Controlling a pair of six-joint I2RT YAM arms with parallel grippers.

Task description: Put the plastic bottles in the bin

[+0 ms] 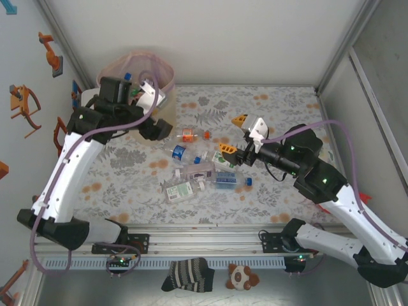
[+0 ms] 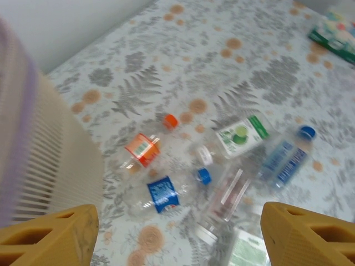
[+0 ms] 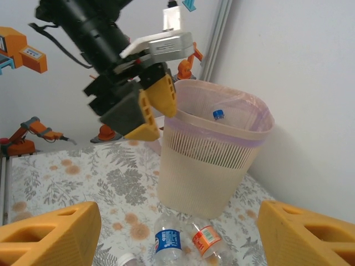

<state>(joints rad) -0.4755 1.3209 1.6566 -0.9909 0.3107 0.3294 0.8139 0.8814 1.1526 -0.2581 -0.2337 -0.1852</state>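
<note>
The beige bin point(image 1: 120, 62) with its pink liner stands at the back left, and a blue-capped bottle point(image 3: 218, 114) shows inside it. Several crushed plastic bottles lie mid-table: an orange-labelled one point(image 1: 188, 134), a blue-labelled one point(image 1: 178, 152), a green-labelled one point(image 1: 182, 190) and a blue one point(image 1: 226, 180). My left gripper point(image 1: 159, 129) hangs beside the bin's right side, open and empty, looking down on the bottles point(image 2: 162, 194). Right of the pile, my right gripper point(image 1: 233, 134) is open and empty, facing the bin point(image 3: 211, 160).
Enclosure walls and metal posts close in the back and both sides. A striped sock point(image 1: 188, 274) and a plush toy point(image 1: 241, 277) lie in front of the near rail. A green packet point(image 2: 335, 39) lies far across the floral table cover.
</note>
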